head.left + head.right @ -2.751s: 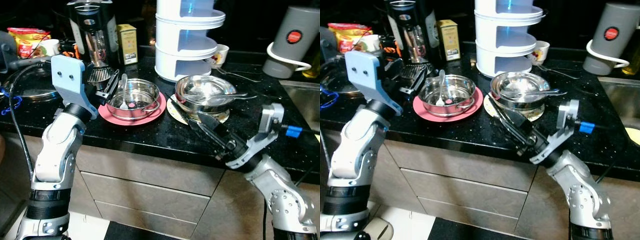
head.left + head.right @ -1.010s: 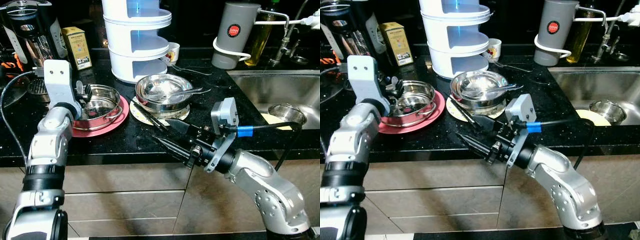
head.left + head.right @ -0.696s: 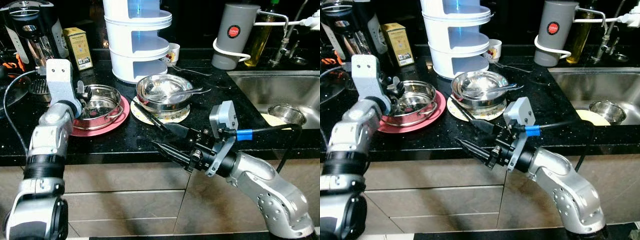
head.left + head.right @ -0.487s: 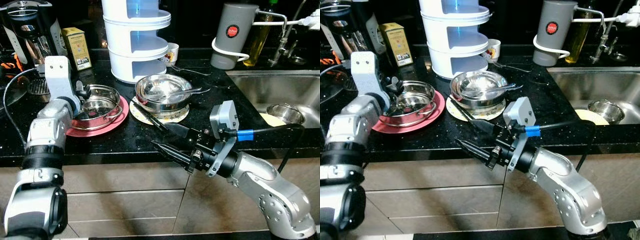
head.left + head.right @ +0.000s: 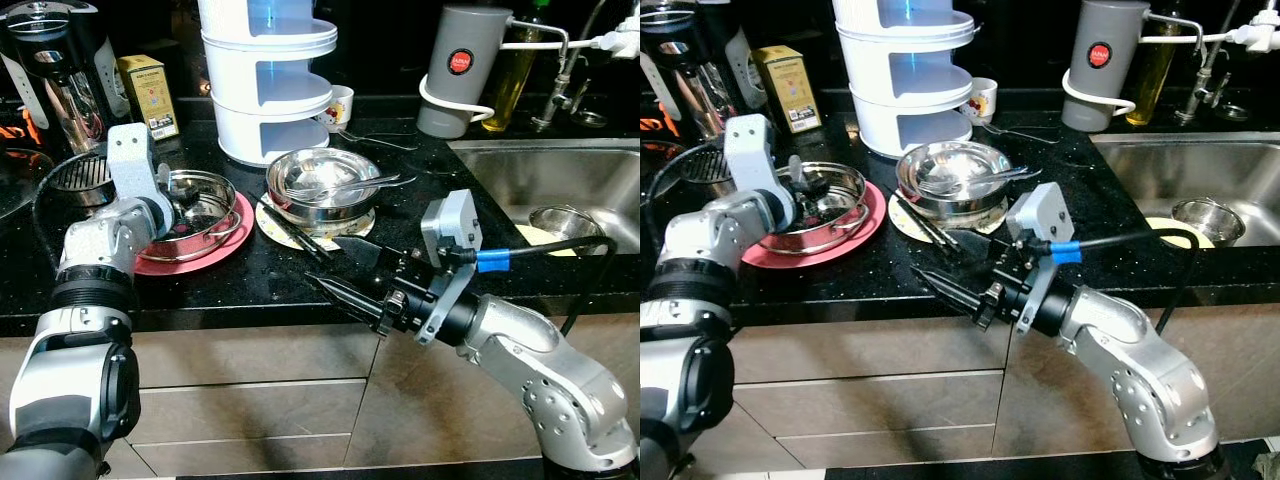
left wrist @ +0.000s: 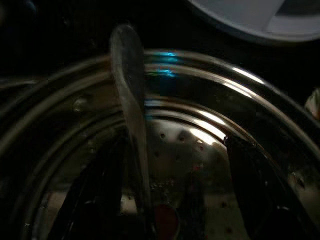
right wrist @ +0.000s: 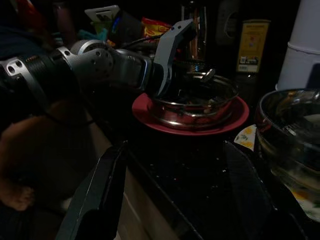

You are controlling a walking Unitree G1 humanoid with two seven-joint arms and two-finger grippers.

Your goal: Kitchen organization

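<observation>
- The left claw (image 6: 165,220) is down inside the steel bowl (image 5: 205,205) that sits on the pink plate (image 5: 215,245), at the left of the black counter (image 5: 250,285); my guess is it reaches there for the spoon (image 6: 131,107) in the bowl
- In the left wrist view its 2 black fingers (image 6: 97,190) stand apart on either side of the spoon's handle, clamped on nothing that I can see
- The spoon leans on the bowl's wall, long axis running from the bowl's floor up over the rim, its rounded end uppermost and pointing away from the wrist camera
- The right claw (image 5: 345,280) hangs at the counter's near edge, just near of the second steel bowl (image 5: 315,185), fingers spread and empty; it points left toward the pink plate, probably parked clear of the left arm's work
- That second bowl rests on a patterned plate (image 5: 345,225) with a spoon handle (image 5: 375,182) lying across its rim and pointing right
- A white tiered rack (image 5: 270,80) stands far behind both bowls; the sink (image 5: 520,175) lies at the right, a likely place for the dirty pieces
</observation>
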